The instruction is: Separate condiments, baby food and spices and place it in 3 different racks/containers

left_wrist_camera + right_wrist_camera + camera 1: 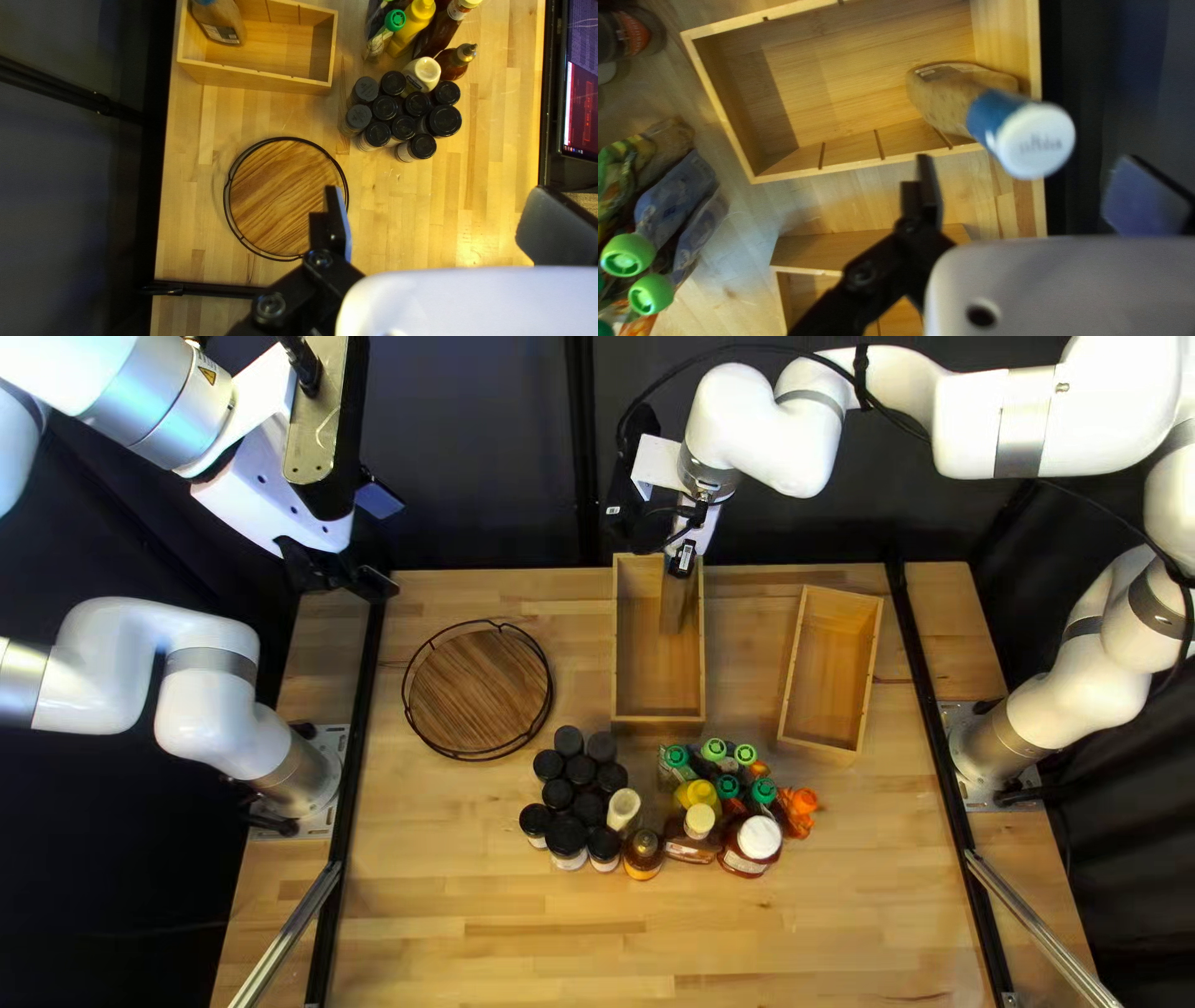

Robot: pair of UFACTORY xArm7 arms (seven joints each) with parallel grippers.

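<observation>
The right gripper [660, 541] is open, its two black fingers spread apart above the far end of a long pale wooden box [657, 721]. Ahead of the gap between these fingers is a bottle of speckled tan sauce with a blue neck and white cap [952, 99]. The bottle is inside the box, near its far end wall; no finger contact with it is visible. It appears to stand on its base, though the slanted view leaves its exact tilt uncertain. A second pale wooden box [822, 742] lies beside the first, partly behind the right gripper's black links in the right wrist view.

The left gripper [377, 541] is also open, with its fingers wide apart and nothing between them. A round brown wooden tray with a black wire rim [280, 193] lies ahead of it, partly overlapped by one finger in the left wrist view. Farther ahead of this gripper is a close group of black-lidded spice jars [403, 127].

Just beyond the jars from the left gripper are a cream-capped bottle [422, 73], an amber squeeze bottle [453, 62] and a yellow squeeze bottle [411, 28]. Well to one side of the right gripper, outside both boxes, are food pouches with green caps [676, 193]. Near the pouches, a white-lidded jar of dark red contents [751, 846] and an orange-capped pouch [799, 812] rest on the wooden table [523, 958].
</observation>
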